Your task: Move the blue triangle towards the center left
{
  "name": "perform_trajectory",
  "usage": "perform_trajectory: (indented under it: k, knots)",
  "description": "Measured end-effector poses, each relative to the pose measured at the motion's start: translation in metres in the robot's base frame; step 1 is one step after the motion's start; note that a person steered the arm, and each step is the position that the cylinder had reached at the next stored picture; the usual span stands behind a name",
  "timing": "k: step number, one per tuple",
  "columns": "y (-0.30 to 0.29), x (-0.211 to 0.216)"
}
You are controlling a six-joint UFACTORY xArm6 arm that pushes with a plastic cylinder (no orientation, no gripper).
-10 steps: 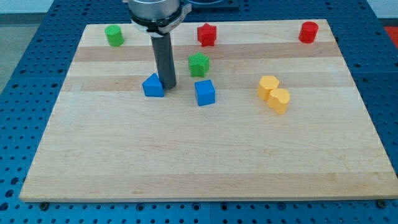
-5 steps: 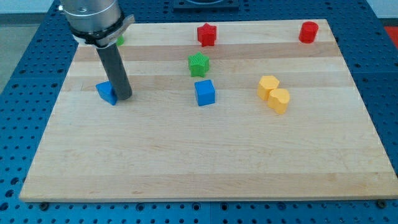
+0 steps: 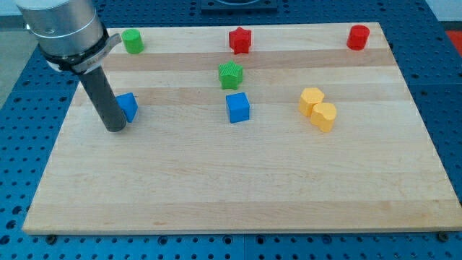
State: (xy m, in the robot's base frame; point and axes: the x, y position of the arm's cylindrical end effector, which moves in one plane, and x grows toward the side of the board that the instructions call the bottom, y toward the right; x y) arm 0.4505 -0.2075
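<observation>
The blue triangle (image 3: 128, 106) lies on the wooden board (image 3: 238, 180) near its left edge, at mid height. My tip (image 3: 115, 128) rests on the board just left of and slightly below the triangle, with the rod covering the block's left edge. A blue cube (image 3: 237, 107) sits near the board's middle, well to the right of the triangle.
A green cylinder (image 3: 132, 41) sits at the top left. A red star-like block (image 3: 240, 40) is at the top middle, a red cylinder (image 3: 357, 37) at the top right. A green block (image 3: 230, 74) is above the blue cube. Two yellow blocks (image 3: 318, 108) touch at the right.
My tip pushed the blue triangle leftward from the middle, then passed to the triangle's left side and moved slightly down. The other blocks have not moved.
</observation>
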Motion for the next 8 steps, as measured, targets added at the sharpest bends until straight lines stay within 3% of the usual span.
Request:
perform_trajectory:
  k: [5,6,7,8]
  knots:
    - [-0.002,-0.017]
    - [0.001,0.018]
    - [0.026,0.031]
    - [0.057,0.013]
